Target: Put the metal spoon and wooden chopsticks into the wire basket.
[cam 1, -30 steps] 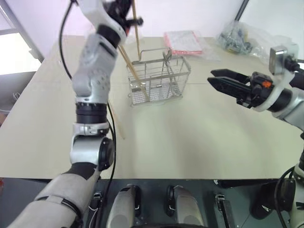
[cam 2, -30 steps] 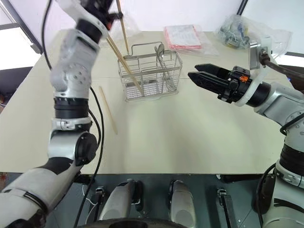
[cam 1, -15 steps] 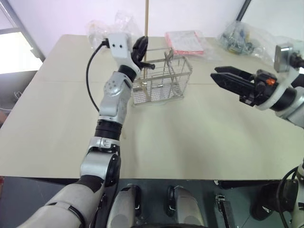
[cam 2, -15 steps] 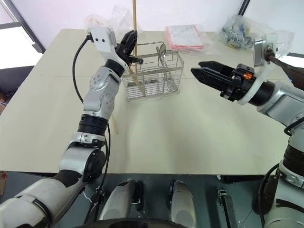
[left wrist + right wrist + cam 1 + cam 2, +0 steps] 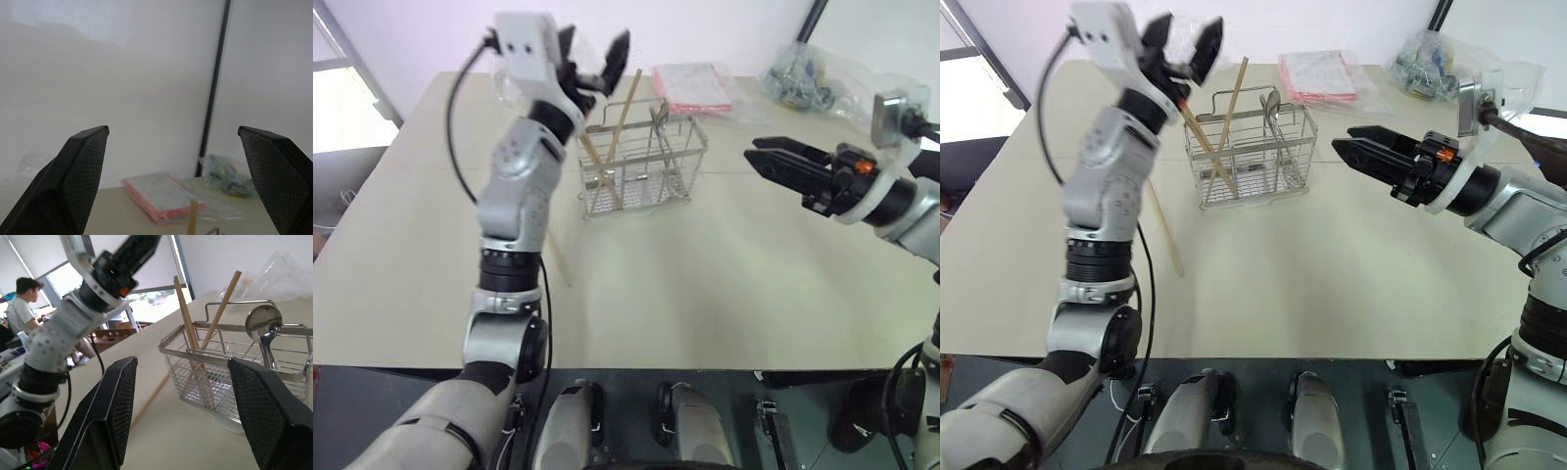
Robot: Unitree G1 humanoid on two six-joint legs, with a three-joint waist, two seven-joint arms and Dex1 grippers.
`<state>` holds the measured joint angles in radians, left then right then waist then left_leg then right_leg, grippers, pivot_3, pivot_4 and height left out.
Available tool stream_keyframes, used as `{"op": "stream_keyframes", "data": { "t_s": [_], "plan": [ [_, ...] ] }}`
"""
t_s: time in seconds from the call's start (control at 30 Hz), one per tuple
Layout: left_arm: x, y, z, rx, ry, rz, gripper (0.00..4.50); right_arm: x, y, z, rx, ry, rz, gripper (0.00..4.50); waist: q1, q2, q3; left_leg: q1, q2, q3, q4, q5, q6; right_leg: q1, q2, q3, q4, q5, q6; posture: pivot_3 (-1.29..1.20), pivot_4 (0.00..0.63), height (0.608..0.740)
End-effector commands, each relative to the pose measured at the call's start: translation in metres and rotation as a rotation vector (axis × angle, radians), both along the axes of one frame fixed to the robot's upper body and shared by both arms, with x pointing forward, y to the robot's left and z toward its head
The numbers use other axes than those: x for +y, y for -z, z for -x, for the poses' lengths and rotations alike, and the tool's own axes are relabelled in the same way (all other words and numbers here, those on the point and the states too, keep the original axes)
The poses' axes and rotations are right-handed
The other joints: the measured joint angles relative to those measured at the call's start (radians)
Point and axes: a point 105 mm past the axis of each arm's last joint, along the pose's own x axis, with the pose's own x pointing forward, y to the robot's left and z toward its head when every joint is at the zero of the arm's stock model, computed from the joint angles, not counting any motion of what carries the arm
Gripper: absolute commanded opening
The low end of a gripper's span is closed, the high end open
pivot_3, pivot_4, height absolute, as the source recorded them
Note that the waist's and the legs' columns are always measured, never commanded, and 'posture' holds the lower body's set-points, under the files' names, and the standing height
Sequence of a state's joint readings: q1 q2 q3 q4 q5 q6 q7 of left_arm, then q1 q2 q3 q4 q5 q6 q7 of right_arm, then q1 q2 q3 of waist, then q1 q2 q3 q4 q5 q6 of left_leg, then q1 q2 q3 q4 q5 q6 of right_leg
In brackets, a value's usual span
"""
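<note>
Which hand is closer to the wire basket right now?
Left. The left hand is open just above the wire basket at its left end, over the three chopsticks standing in it. The right hand hovers apart, off the basket's right side.

Bright even daylight, soft shadows, raised left arm motion-blurred.

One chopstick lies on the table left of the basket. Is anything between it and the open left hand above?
Partly: the chopstick on the table lies beside the left arm's own forearm. The left hand hangs open above the wire basket; nothing else lies between.
</note>
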<state>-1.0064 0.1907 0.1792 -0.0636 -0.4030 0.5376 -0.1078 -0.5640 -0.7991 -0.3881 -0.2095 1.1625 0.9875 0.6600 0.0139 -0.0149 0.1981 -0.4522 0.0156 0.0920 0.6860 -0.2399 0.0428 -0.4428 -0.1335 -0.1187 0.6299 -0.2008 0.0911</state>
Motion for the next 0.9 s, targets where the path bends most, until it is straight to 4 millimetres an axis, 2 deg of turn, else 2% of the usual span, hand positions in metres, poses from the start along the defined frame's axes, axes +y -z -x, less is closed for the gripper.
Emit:
{"op": "stream_keyframes", "data": {
  "t_s": [0.03,0.17,0.23,0.3,0.4,0.5,0.77,0.9],
  "plan": [
    [0.032,-0.004,-0.001,0.174,-0.193,0.016,4.45,0.001,-0.006,0.001,-0.042,-0.016,-0.018,3.02,0.001,0.0,0.0,0.0,0.0,0.0,0.0,0.0,0.0,0.0,0.0,0.0,0.0,0.0,0.0,0.0,0.15,0.699],
    [0.07,0.037,-0.011,0.458,-0.427,0.027,4.45,0.002,-0.004,-0.001,-0.038,-0.033,-0.014,3.02,0.0,0.0,0.0,0.002,0.0,0.0,0.0,0.0,0.0,0.002,0.0,0.0,0.0,0.0,0.0,0.0,0.15,0.699],
    [0.077,0.05,-0.013,0.531,-0.479,0.025,4.45,0.002,-0.003,-0.002,-0.038,-0.039,-0.008,3.02,0.0,0.0,0.0,0.002,0.0,0.0,0.0,0.0,0.0,0.002,0.001,0.0,0.001,0.0,0.0,0.0,0.15,0.699],
    [0.08,0.077,-0.016,0.674,-0.506,0.076,4.45,0.003,-0.002,-0.004,-0.04,-0.048,-0.001,3.02,0.003,0.0,0.0,0.001,0.0,0.0,0.0,0.0,0.0,0.001,0.001,0.0,0.001,0.0,0.0,0.0,0.15,0.699],
    [0.079,0.125,-0.019,0.901,-0.531,0.121,4.45,0.006,0.0,-0.003,-0.045,-0.072,0.029,3.02,0.008,-0.001,0.0,0.002,-0.001,-0.001,0.0,0.0,0.0,0.002,0.0,0.0,0.0,0.0,0.0,0.0,0.15,0.699],
    [0.075,0.156,-0.022,1.026,-0.527,0.129,4.45,0.009,0.003,0.001,-0.052,-0.101,0.064,3.02,0.007,-0.001,0.0,0.002,-0.001,0.0,0.0,0.0,0.0,0.002,0.0,0.0,0.0,0.0,0.0,0.0,0.15,0.699],
    [0.07,0.217,-0.037,1.186,-0.511,0.075,4.45,0.009,-0.002,0.007,-0.071,-0.113,0.045,3.02,0.004,-0.001,0.0,0.002,-0.001,0.0,0.0,0.0,-0.001,0.001,0.0,0.0,0.0,0.0,0.0,0.0,0.15,0.699],
    [0.057,0.226,-0.049,1.179,-0.449,0.048,4.45,0.01,-0.001,0.009,-0.072,-0.108,0.04,3.02,0.013,0.001,-0.001,0.004,-0.001,0.0,0.0,0.0,-0.001,0.003,-0.001,0.0,0.0,0.0,0.0,0.0,0.15,0.699]
  ]
}}
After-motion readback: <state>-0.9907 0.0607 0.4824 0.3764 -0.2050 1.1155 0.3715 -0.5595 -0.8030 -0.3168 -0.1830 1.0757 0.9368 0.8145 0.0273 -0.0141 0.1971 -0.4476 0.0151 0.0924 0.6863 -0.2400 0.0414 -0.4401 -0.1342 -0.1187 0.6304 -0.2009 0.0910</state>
